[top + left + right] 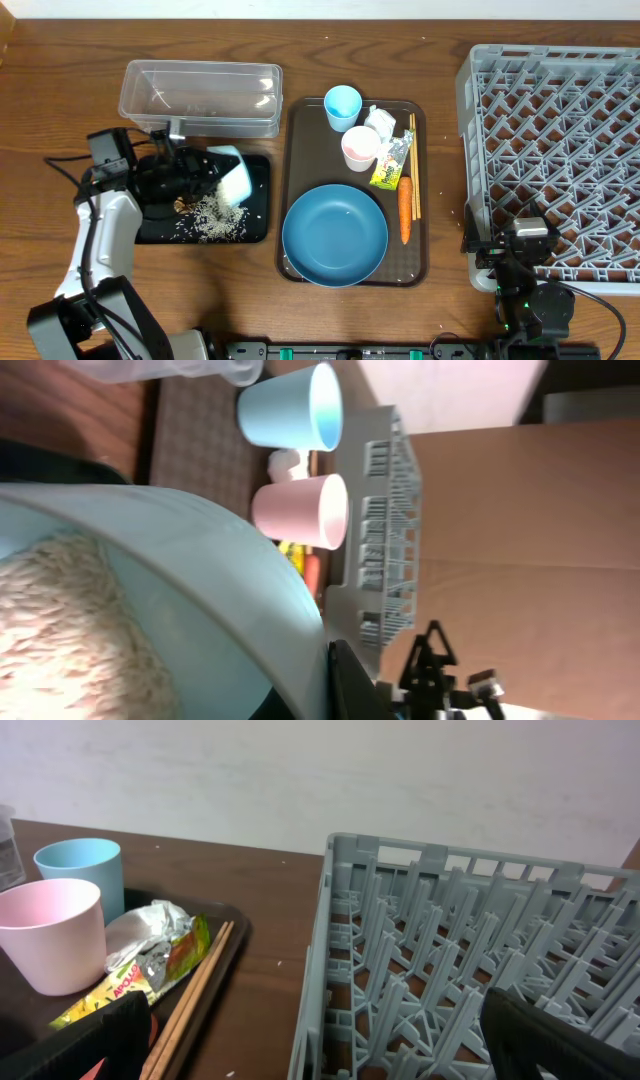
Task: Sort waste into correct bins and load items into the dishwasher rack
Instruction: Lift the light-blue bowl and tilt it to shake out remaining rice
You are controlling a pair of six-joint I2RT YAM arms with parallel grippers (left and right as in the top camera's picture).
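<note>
At nine o'clock on the table, the left gripper point(205, 172) is clamped on the rim of the white bowl point(234, 180). It holds the bowl tilted over the black tray point(258, 228). White rice point(212, 220) and a brown food lump point(183, 205) lie in the tray, and the wrist view shows more rice inside the bowl. The clear tub point(200, 126) sits just beside the tray at its twelve o'clock. On the brown serving tray point(298, 130) at centre, the light-blue cup point(342, 105) stands at twelve. The pinkish-white cup point(360, 148) is near it, with crumpled white paper point(381, 123), the snack wrapper point(390, 165) and the chopsticks point(412, 150) toward two. The carrot point(405, 210) lies at four and the blue plate point(335, 235) at six. The dishwasher rack point(550, 120) fills three o'clock. At its seven o'clock corner, the right gripper point(510, 240) has its jaws spread wide, holding nothing.
</note>
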